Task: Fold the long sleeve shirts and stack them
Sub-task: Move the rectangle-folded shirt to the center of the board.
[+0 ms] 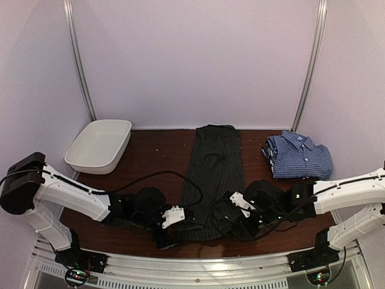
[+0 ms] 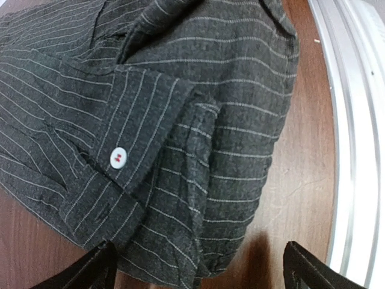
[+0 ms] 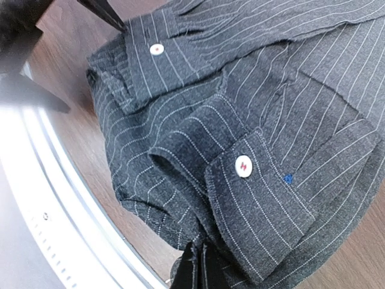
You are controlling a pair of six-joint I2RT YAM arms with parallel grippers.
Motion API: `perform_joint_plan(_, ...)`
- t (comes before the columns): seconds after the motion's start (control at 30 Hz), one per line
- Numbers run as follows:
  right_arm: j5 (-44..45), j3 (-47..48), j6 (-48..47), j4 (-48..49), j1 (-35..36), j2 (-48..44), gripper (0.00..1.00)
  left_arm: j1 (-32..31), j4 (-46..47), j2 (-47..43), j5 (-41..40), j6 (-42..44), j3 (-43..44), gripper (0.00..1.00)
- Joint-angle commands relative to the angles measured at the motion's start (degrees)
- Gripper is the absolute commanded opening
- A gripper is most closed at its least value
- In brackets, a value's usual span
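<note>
The black pinstriped long sleeve shirt lies lengthwise on the table's middle, its sleeves folded in, with a buttoned cuff on top. My left gripper is at its near left corner. In the left wrist view it stands open, with the shirt's rounded edge lying between the fingers. My right gripper is at the near right corner. There it is shut, pinching a fold of the black shirt beside the cuff. The blue-and-white check shirt lies folded at the back right.
A white oval tub stands at the back left of the brown table. A metal rail runs along the near edge, close to the shirt's end. White walls close in the back and sides.
</note>
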Motion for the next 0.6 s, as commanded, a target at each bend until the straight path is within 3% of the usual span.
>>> perform_joint_plan(0.0,-4.5,-1.2,1.6,-0.1,-2.9,-3.5,0.0,-1.3,4.2,2.6,-3.5,8.4,3.4,0.97)
perform_joint_plan(0.2,-8.3,-2.0,1.8,1.0,-7.1,-4.8,0.0,-2.5,5.4,6.6,-8.1,12.1,4.7,0.97)
perform_joint_plan(0.3,-8.8,-1.9,1.6,1.0,-7.4,-3.7,0.0,-2.8,4.5,8.6,-11.9,12.9,5.9,0.88)
perform_joint_plan(0.47,-9.7,-2.1,1.9,1.7,-7.5,-2.2,0.0,-2.8,2.5,10.5,-12.6,12.8,7.2,0.62)
perform_joint_plan(0.57,-10.2,-2.6,2.3,2.4,-7.5,-1.9,0.0,-2.8,0.6,10.4,-12.8,11.5,7.2,0.37)
